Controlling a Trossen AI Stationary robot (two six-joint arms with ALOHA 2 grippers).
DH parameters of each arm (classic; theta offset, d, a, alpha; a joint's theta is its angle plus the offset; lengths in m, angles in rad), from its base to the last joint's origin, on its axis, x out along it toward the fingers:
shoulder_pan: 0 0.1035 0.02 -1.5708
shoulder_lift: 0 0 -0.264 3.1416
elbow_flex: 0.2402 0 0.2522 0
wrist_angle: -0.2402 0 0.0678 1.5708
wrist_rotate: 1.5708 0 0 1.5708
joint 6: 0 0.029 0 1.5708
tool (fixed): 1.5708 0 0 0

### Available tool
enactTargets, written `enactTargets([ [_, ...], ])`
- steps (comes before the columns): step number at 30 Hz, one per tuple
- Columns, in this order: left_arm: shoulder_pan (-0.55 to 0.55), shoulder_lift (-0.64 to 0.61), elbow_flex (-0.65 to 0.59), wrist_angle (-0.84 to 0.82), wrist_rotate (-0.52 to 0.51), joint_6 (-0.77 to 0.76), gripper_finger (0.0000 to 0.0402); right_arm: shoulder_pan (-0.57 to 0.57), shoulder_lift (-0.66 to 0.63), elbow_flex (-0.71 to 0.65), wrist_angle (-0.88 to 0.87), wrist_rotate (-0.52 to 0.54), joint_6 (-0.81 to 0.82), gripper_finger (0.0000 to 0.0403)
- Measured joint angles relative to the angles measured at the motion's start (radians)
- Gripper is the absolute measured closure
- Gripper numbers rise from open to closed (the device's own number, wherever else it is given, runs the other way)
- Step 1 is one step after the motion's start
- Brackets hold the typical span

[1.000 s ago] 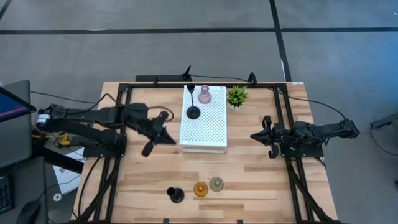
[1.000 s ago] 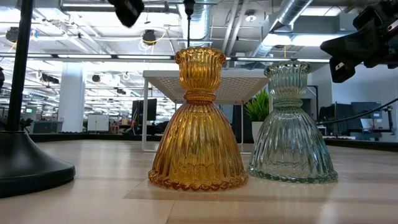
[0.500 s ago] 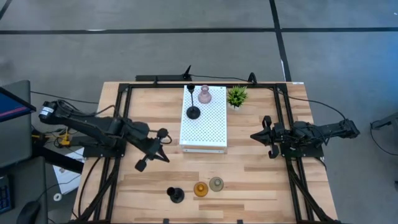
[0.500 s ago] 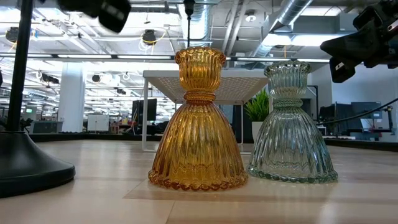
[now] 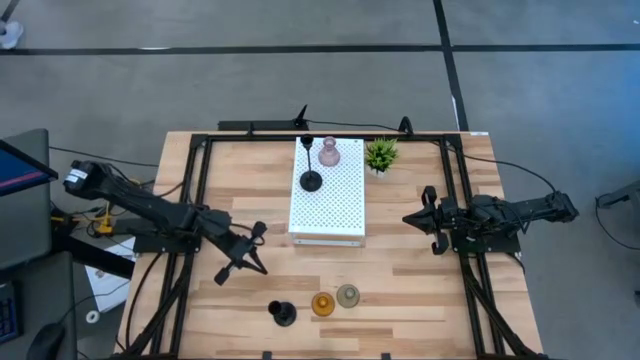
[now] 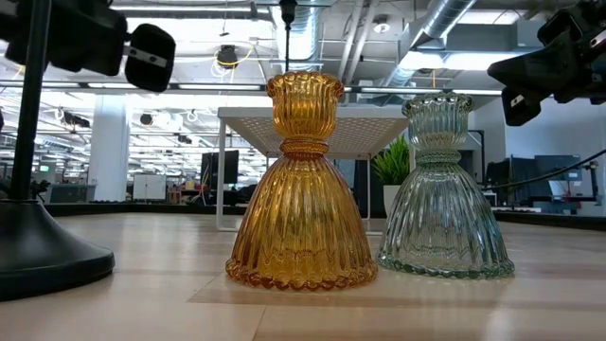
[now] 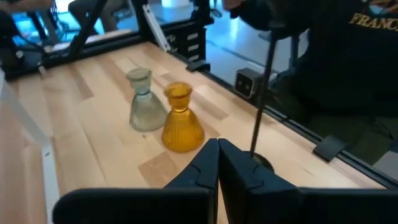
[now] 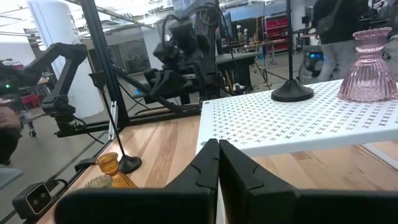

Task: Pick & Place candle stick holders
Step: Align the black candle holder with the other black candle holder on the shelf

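Observation:
A black candle stick holder and a pink glass one stand on a white perforated stand at the table's far middle. Near the front edge a second black holder, an amber one and a grey-green one stand in a row on their bases. My left gripper hangs shut above the wood, left of the stand and short of that row, holding nothing. In its wrist view the amber holder and grey-green holder lie ahead. My right gripper waits shut, right of the stand.
A small green potted plant stands right of the pink holder. Black frame rails run along the table's left, right and far sides. Bare wood lies between the stand and the front row. A person in dark clothing stands beyond the front edge.
My left gripper has sunk and swung toward the table's near edge, from beside the stand toward the front row of holders, rolling a little as it went. Its fingers stay shut. No holder has moved.

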Motion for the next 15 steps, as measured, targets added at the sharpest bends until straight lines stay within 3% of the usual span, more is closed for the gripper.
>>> enactTargets([
  [15,-0.071,0.047,-0.064,0.074,0.0,-0.009,0.039,0.0,0.0,0.0,0.0,0.002,-0.001,0.0403],
])
